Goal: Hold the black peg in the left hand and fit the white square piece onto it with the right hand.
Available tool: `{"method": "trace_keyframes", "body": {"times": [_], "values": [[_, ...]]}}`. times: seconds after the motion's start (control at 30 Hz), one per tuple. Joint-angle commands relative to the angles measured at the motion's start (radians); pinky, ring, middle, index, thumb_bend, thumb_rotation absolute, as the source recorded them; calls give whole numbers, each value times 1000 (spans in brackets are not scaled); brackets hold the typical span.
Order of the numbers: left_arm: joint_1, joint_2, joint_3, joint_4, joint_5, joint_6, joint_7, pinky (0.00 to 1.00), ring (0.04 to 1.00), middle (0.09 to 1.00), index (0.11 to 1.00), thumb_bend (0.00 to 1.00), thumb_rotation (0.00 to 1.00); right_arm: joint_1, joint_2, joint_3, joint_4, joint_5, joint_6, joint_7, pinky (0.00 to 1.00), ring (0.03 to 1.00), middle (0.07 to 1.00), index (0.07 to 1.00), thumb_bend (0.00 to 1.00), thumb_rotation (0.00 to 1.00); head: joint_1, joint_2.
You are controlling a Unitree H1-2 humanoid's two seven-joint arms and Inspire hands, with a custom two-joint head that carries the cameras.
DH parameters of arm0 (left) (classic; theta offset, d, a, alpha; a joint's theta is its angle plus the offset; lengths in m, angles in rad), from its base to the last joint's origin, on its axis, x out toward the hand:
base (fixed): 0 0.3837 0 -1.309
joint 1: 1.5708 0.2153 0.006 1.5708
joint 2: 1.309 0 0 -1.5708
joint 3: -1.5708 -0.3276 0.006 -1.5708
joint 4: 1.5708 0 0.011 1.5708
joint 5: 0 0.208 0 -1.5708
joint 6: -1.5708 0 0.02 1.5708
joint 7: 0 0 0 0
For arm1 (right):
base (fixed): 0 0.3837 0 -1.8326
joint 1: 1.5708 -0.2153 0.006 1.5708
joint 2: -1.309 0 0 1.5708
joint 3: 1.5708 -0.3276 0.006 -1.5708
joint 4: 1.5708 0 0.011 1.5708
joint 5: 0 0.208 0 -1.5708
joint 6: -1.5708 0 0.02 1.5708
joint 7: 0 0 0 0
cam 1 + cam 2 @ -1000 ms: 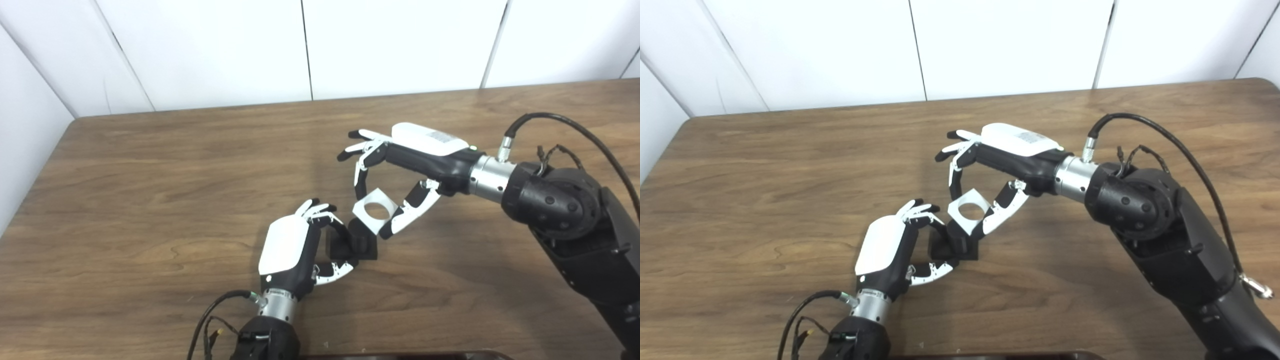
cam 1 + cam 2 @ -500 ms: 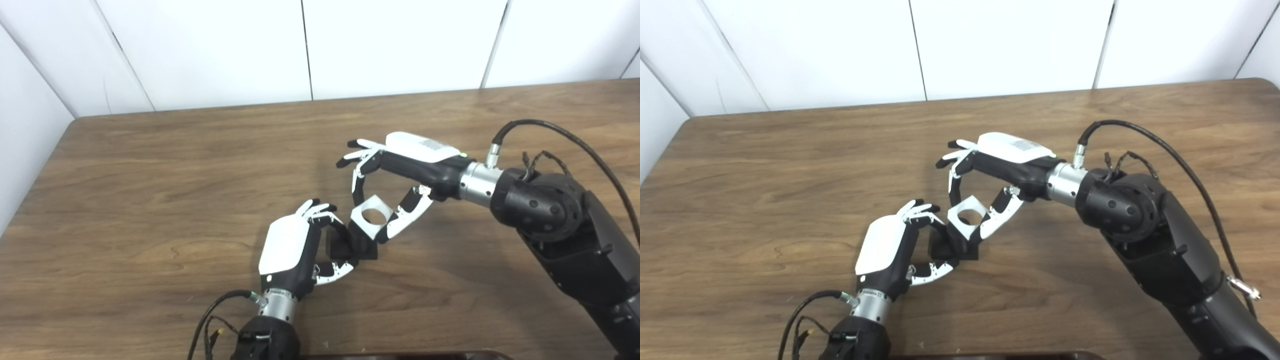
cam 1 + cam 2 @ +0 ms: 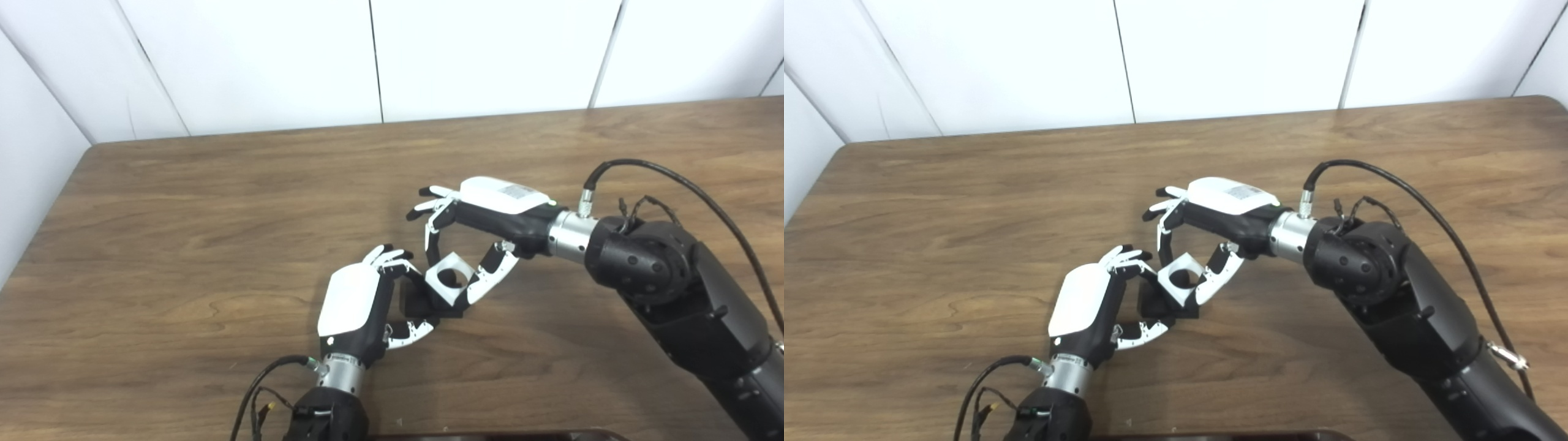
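I see my left hand (image 3: 361, 306) closed around the black peg (image 3: 429, 301), which rests on the table (image 3: 184, 245) on its dark block base. My right hand (image 3: 484, 229) pinches the white piece (image 3: 449, 280) between finger and thumb. It is square with a round hole, tilted, directly over the peg top.

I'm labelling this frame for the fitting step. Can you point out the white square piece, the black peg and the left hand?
white piece (image 3: 442, 289): left eye view, near-left part of its frame.
black peg (image 3: 411, 302): left eye view, left of its base.
left hand (image 3: 354, 302): left eye view, white back shell.
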Motion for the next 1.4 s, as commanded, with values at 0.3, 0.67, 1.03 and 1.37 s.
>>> {"method": "trace_keyframes", "body": {"times": [0.3, 0.67, 1.03, 1.37], "values": [[-9, -19, 1, 11, 0, 1, -3, 829, 922, 818, 487, 518, 79, -26, 32, -2, 32, -3, -47, -34, 949, 1000, 892, 487, 526, 146, 1, -3], [-5, -18, -7, 6, 5, -8, 2, 813, 916, 815, 487, 518, 79, -32, 44, -5, 51, -5, -63, -36, 955, 1000, 895, 488, 526, 146, 5, -5], [4, -19, -6, -8, 5, -3, -2, 814, 917, 817, 488, 518, 80, -30, 29, -14, 56, -3, -63, -34, 944, 1000, 894, 488, 526, 146, 8, 0], [8, -14, -3, -14, 8, -1, -7, 818, 921, 818, 488, 516, 81, -31, 22, -24, 67, 3, -60, -40, 937, 1000, 895, 488, 526, 146, 4, 5]]}}
